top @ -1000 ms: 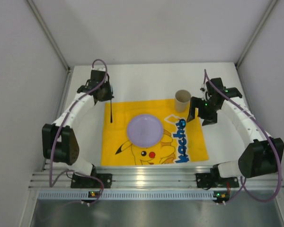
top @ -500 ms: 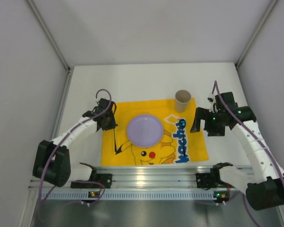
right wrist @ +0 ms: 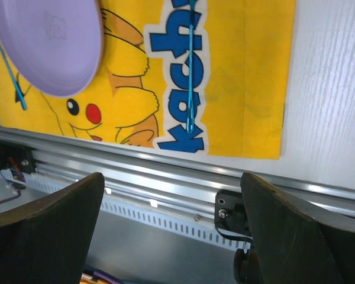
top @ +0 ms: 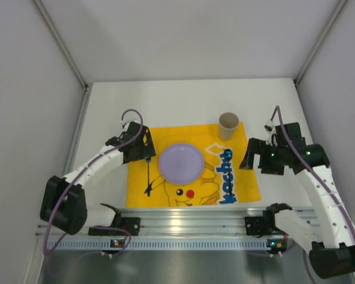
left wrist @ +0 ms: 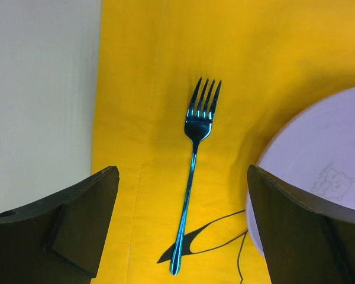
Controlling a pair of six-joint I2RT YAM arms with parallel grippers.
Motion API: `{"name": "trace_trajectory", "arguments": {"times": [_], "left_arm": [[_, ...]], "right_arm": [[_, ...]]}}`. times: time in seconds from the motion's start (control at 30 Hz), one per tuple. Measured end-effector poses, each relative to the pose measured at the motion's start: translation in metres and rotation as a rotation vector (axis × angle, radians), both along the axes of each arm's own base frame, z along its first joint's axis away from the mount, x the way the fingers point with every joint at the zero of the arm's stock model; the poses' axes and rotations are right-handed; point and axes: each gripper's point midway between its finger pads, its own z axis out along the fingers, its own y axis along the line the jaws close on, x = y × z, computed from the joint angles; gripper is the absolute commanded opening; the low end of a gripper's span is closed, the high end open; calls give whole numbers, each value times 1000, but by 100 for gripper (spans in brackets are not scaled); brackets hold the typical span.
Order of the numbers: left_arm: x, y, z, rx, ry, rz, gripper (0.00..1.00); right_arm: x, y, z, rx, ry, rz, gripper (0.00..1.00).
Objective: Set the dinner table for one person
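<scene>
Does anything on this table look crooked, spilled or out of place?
Nothing stands out. The fork lies flat on the yellow Pikachu mat left of the purple plate, and the paper cup stands upright at the mat's far right corner.

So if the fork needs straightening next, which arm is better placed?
Left. The left pincer hangs open directly over the fork, left of the plate; the right pincer sits across the plate at the mat's right edge.

The left arm [top: 97,163] and right arm [top: 322,189] had white shell links joined by black motor housings, each carrying a looping purple cable [top: 132,110]. Matte black, wedge-shaped jaws tipped the left gripper [left wrist: 180,171] and right gripper [right wrist: 171,177]; small green lights glowed near the right wrist.
</scene>
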Motion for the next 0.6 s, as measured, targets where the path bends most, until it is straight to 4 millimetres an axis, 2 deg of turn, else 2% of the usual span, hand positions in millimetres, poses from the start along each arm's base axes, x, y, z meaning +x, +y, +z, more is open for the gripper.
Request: {"name": "trace_trajectory", "arguments": {"times": [0.1, 0.17, 0.27, 0.37, 0.47, 0.6], "left_arm": [[7, 0, 31, -14, -67, 11, 95], [15, 1, 61, -27, -137, 20, 98], [25, 6, 116, -40, -290, 29, 98], [27, 14, 153, -20, -390, 24, 99], [30, 24, 170, 43, -425, 22, 98], [31, 37, 176, 116, -444, 35, 99]], "right_arm": [[1, 5, 23, 42, -80, 8, 100], [3, 8, 47, 75, -176, 8, 100], [1, 6, 80, 120, -339, -35, 100], [-10, -1, 91, 132, -411, -97, 100], [-27, -10, 93, 129, -443, -137, 100], [-50, -18, 91, 119, -476, -151, 100]]}}
